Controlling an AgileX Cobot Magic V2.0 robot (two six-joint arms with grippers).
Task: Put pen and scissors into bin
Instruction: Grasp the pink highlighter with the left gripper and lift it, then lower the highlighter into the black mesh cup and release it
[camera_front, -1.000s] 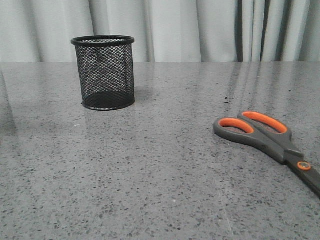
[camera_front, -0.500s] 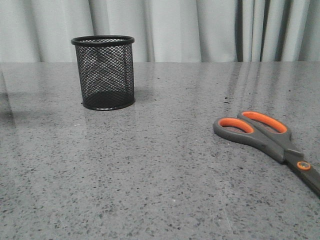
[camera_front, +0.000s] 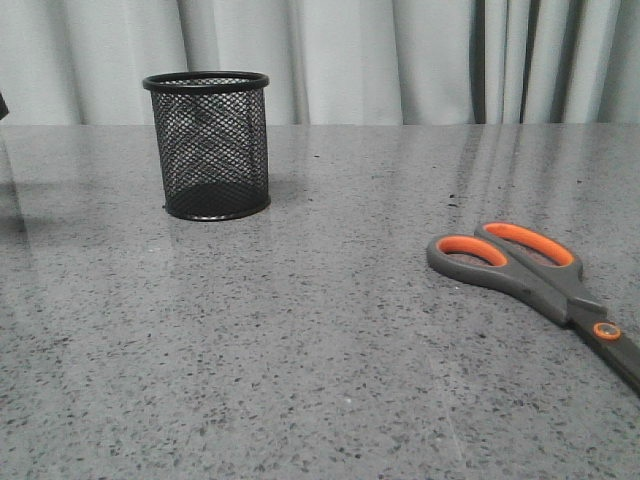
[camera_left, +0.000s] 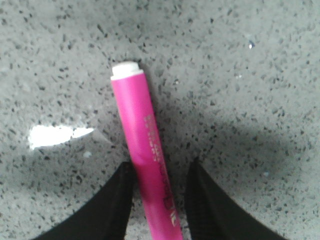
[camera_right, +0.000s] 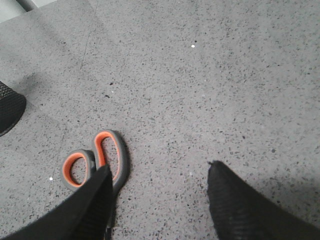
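The magenta pen (camera_left: 142, 145), pale tip pointing away, lies on the speckled table between the fingers of my left gripper (camera_left: 162, 162). That gripper is open; one finger touches the pen's side, the other stands a small gap away. The pen does not show in the front view. The scissors (camera_front: 530, 272), grey with orange-lined loops, lie flat at the front right. My right gripper (camera_right: 160, 166) hovers open over bare table, one finger partly covering the scissors (camera_right: 100, 160). The black mesh bin (camera_front: 207, 145) stands upright at the back left with nothing showing inside it.
Grey curtains hang behind the table's far edge. A sliver of the bin's base (camera_right: 7, 112) shows in the right wrist view. A dark bit of the left arm (camera_front: 2, 105) pokes in at the front view's left edge.
A dark part of the left arm has come into the front view at the left edge, and the shadow on the table there has shifted. Bin and scissors have not moved.
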